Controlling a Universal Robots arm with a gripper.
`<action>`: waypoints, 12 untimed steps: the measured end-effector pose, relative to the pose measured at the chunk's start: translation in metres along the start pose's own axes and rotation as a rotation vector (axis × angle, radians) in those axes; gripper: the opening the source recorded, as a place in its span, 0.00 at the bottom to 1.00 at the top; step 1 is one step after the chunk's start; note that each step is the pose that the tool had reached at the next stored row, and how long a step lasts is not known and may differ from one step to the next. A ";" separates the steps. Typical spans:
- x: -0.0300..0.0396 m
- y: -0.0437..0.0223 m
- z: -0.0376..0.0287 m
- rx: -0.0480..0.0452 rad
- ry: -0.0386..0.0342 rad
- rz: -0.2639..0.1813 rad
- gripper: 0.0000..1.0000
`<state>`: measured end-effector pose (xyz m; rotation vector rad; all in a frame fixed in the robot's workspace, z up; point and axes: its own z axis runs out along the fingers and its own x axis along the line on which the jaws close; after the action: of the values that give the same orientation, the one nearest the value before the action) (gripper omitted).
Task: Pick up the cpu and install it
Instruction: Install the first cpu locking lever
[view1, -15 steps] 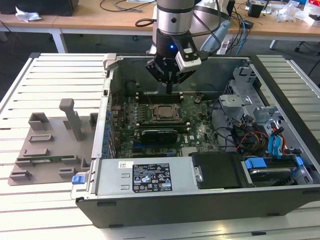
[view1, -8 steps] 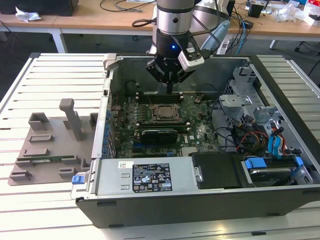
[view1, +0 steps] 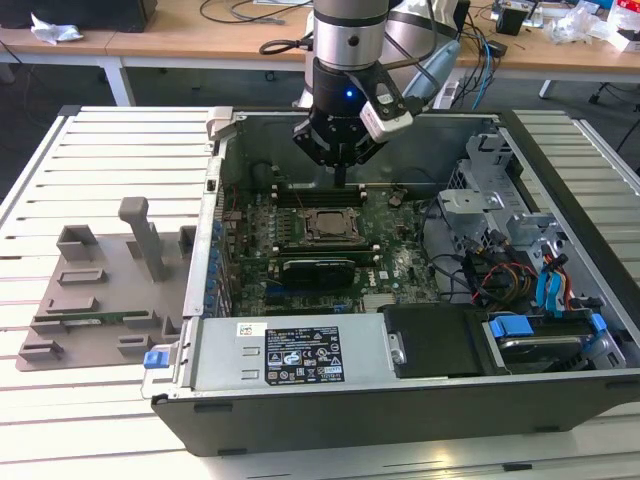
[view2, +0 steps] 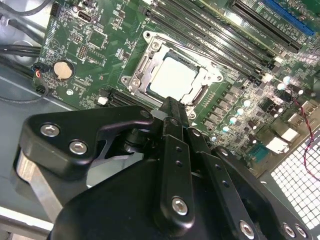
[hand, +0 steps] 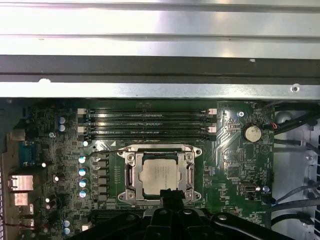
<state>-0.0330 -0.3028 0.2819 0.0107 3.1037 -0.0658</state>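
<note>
Gripper (view2: 172, 107): black linkage nearest the wrist cameras; its fingers look drawn together to one narrow tip with nothing between them, hanging just above the socket's near edge.
Arm position: in the exterior view the gripper (view1: 341, 175) hangs over the open computer case (view1: 560, 200), above the motherboard (view1: 395, 265).
Cpu (hand: 159, 176): pale silver square lying flat inside the socket (hand: 131, 172), metal frame around it; also plain in the second wrist view (view2: 172, 78).
Task standing: chip appears already seated; gripper holds nothing.
Handling, judged: light, stiff, thin plate with a smooth metal top, likely slippery; underside contacts and socket pins are fragile.
Where to hold, judged: by two opposite edges, kept level, never pressed on one corner.
Tray (view1: 95, 290): grey, outside the case on the exterior view's left.
</note>
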 end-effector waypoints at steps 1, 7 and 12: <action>0.0001 0.0000 0.0000 0.0000 0.0000 0.000 0.11; 0.0105 0.0000 -0.0004 0.0001 0.0001 0.000 0.11; 0.0107 -0.0001 -0.0004 0.0000 0.0001 0.000 0.11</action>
<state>-0.0437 -0.3028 0.2819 0.0107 3.1038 -0.0658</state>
